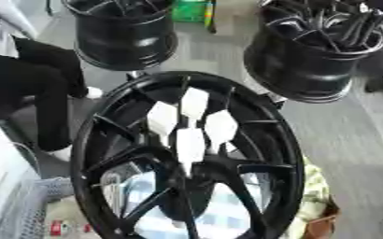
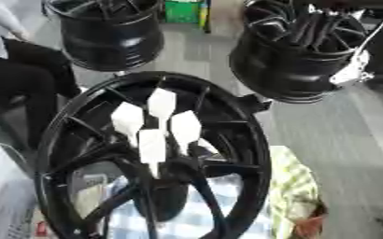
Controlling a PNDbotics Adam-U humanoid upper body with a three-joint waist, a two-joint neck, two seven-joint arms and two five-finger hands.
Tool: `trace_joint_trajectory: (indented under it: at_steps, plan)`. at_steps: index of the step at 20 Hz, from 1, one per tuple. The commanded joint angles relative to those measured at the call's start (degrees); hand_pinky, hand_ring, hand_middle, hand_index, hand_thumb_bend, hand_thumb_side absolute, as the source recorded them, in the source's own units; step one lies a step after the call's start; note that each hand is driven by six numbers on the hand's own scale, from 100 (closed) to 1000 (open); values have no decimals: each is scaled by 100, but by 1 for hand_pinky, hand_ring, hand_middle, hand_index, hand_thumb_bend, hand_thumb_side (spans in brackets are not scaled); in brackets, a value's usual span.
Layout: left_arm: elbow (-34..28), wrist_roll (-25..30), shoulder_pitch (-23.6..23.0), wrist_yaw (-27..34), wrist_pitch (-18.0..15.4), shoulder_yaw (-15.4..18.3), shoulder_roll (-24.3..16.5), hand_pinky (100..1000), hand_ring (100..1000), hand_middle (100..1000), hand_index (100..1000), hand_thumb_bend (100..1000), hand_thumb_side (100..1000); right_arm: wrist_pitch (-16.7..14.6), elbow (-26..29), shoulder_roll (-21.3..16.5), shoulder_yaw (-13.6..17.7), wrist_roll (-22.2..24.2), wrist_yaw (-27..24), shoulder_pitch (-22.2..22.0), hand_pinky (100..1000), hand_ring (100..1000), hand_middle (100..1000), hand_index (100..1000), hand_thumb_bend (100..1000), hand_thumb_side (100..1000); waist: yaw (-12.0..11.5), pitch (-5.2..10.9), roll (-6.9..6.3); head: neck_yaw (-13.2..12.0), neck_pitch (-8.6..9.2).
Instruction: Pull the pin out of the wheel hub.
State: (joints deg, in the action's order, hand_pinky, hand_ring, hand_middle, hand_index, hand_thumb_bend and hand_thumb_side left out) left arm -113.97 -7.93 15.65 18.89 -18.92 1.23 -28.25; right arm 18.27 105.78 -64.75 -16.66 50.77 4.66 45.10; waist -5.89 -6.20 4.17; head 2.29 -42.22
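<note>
A large black wheel hub (image 1: 264, 140) stands tilted in the middle of the view, with its spokes facing me. Several white flat-headed pins (image 1: 193, 103) stick out in a cluster around its centre. The lowest pin (image 1: 190, 144) sits over the hub's middle. At the right edge of the right eye view, a black and silver limb comes down from the upper corner. Its end, my right hand (image 2: 348, 73), hangs beside the rear right wheel, far from the pins. My left hand shows in neither view.
Two more black wheels stand at the back, one on the left (image 1: 125, 35) and one on the right (image 1: 309, 56). A person in black (image 1: 31, 88) sits at the left. A grey basket (image 1: 27, 205) is at lower left. A checked cloth (image 2: 187, 224) lies under the hub.
</note>
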Motion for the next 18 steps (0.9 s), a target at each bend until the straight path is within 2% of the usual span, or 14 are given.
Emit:
trace_joint_trajectory:
  at_steps: [1, 11, 14, 18]
  plan:
    - [-62, -4, 75, -6, -8, 7, -165, 777, 749, 642, 808, 120, 507, 36, -23, -76, 122, 104, 61, 141, 863, 745, 686, 784, 539, 180, 12, 77, -26, 17, 54]
    - [-62, 9, 80, 1, 5, -11, -154, 776, 749, 642, 808, 118, 509, -2, 91, 10, 22, -24, 77, 258, 861, 750, 693, 789, 548, 175, 3, 81, -27, 26, 54]
    - [-62, 18, 81, 7, 11, -21, -151, 776, 749, 642, 808, 123, 501, 49, 72, 134, -170, -32, 159, 454, 859, 756, 700, 796, 562, 175, -7, 87, -29, 31, 73]
    - [-62, 54, 78, 20, 27, -54, -142, 776, 749, 643, 808, 115, 513, 223, -102, 539, -637, -49, 416, 970, 852, 757, 702, 799, 585, 186, -8, 100, -33, 40, 88]
